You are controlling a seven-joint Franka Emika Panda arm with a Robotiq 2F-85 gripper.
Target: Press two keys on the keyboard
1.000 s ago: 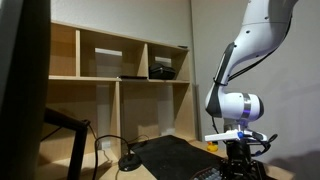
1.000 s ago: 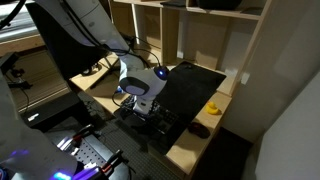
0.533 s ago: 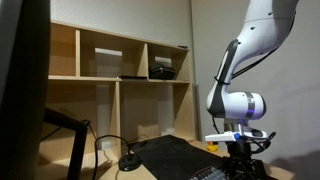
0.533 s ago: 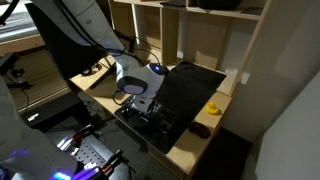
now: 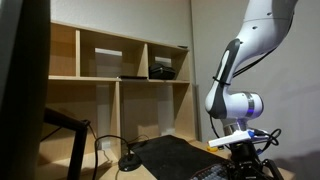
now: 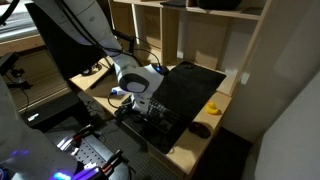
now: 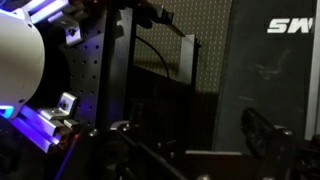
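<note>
The black keyboard (image 6: 157, 121) lies on the black desk mat (image 6: 196, 84). Only its near edge shows in an exterior view (image 5: 206, 173). My gripper (image 6: 141, 107) hangs under the white wrist, low over the keyboard's left part; it also shows in an exterior view (image 5: 246, 163). Its fingers are dark against the dark keys, but they are wide open; I cannot tell whether they touch a key. The wrist view is very dark and shows neither the fingertips nor the keys clearly.
A small yellow object (image 6: 212, 107) and a black mouse (image 6: 200, 130) (image 7: 262, 135) lie right of the keyboard. Wooden shelves (image 5: 120, 75) stand behind the desk. A round black base with cables (image 5: 129, 161) sits left of the mat. A dark surface in the wrist view bears white lettering (image 7: 292, 26).
The wrist has tilted and shifted slightly over the keyboard; in one exterior view the gripper has moved a little to the left. The keyboard, mouse and yellow object have not moved.
</note>
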